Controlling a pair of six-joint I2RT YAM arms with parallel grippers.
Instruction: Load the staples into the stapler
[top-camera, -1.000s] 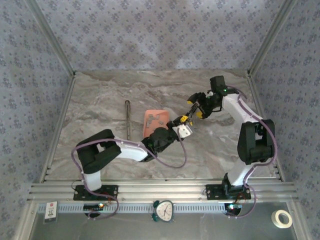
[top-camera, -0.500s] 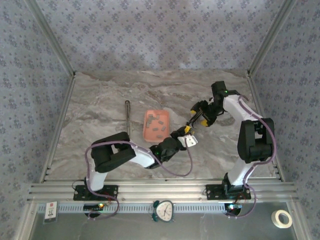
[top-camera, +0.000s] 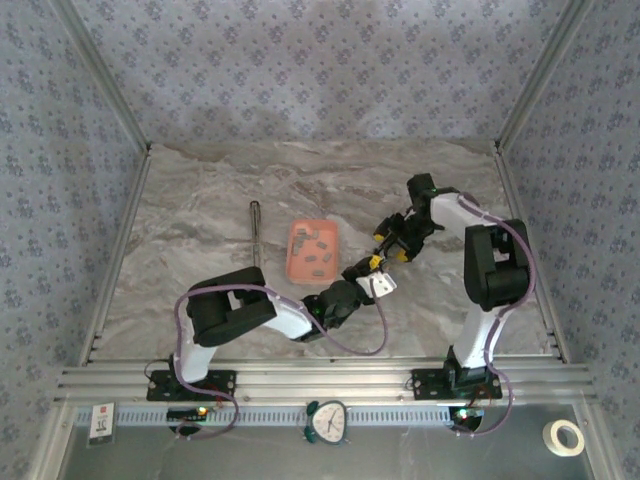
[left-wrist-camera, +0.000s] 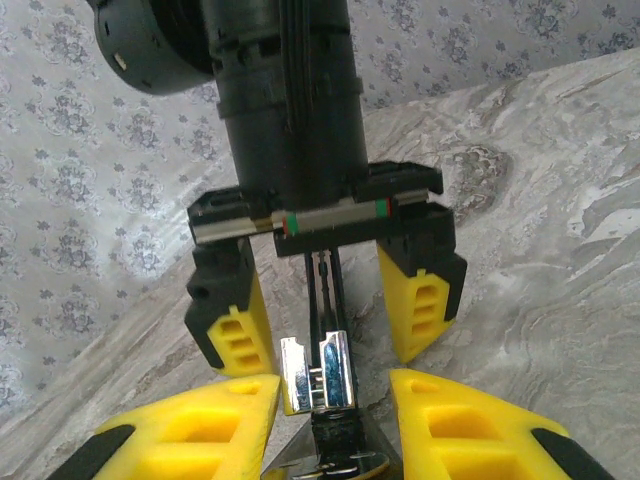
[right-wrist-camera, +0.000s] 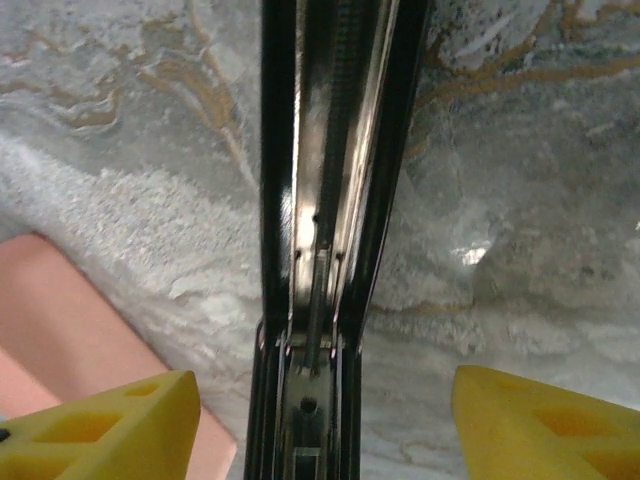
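Nearest the bases, the left claw (top-camera: 362, 267) is gripping the stapler (left-wrist-camera: 318, 372) by its lower end, jaws drawn narrow onto it, and is holding it seemingly clear of the worktop (top-camera: 200, 220) with the open channel pointing away; just beyond, the right claw (right-wrist-camera: 325, 400) is facing it, jaws standing wide on either side of the black rail and touching neither flank; the channel is looking bare apart from a thin rod running along it; farther left, the staples (top-camera: 314, 250) are lying loose in the pink tray (top-camera: 293, 265), apart from both claws; so the step in hand is, I judge, presenting the opened stapler, with loading not yet begun; the next move is calling for the right claw to close on the rail, and the left claw then to let go.
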